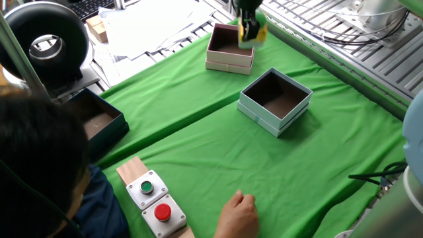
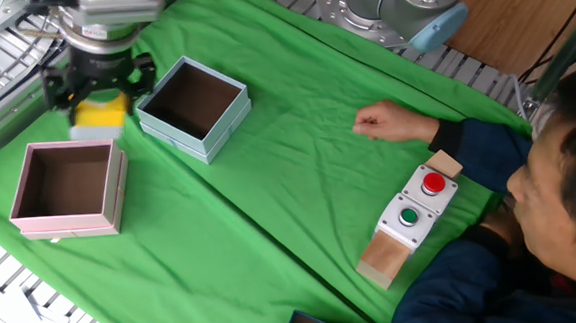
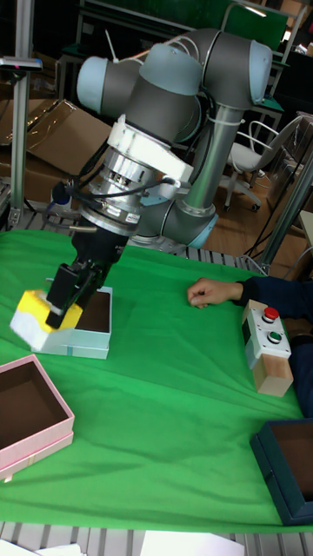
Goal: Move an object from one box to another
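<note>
My gripper [image 1: 249,33] is shut on the object [image 1: 260,35], a small yellow push-button housing, and holds it in the air. In the other fixed view the object [image 2: 98,116] hangs between the pale blue-grey box [image 2: 189,143] and the pinkish-white box [image 2: 115,188], just above the pink box's far rim. The tall fixed view shows the gripper [image 3: 66,306] gripping the yellow housing [image 3: 33,316] left of the blue-grey box [image 3: 80,345] and above the pink box [image 3: 54,437]. Both boxes [image 1: 263,114] [image 1: 227,63] show bare brown insides.
A grey switch box [image 2: 412,209] with a green and a red button lies on a wooden block near the person. The person's hand [image 2: 380,123] rests on the green cloth right of the boxes. A dark navy box [image 1: 99,129] stands at the table's edge by the person's head [image 1: 36,165].
</note>
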### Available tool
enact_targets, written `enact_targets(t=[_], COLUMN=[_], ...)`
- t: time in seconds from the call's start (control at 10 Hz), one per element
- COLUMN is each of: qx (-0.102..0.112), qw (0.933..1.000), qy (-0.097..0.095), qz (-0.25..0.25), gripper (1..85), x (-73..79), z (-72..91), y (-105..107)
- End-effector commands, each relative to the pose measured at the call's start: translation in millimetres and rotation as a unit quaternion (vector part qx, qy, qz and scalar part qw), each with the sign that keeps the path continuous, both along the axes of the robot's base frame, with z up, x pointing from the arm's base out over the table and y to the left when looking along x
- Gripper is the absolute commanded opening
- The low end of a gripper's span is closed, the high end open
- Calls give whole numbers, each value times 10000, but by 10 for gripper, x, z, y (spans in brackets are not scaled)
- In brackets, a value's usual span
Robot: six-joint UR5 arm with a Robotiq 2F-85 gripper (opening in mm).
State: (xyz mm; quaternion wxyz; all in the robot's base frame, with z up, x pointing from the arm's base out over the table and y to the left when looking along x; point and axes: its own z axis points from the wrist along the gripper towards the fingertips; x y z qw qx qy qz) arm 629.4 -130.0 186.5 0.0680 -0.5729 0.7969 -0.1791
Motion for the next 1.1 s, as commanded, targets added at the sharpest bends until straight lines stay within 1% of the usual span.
enact_targets(t=[0.0, 0.2, 0.4, 0.7, 0.8, 1.0], qx=[-287, -257, -155, -270, -280, -305], qw=[9882, 9787, 9716, 9652, 9623, 9600], qy=[-349, -399, -460, -562, -667, -770], qz=[1464, 1998, 2315, 2539, 2624, 2675], gripper=[10, 10, 10, 10, 10, 10], x=[364, 454, 465, 480, 538, 589], z=[8, -126, -274, -405, -426, -457], y=[100, 145, 68, -69, -67, -79])
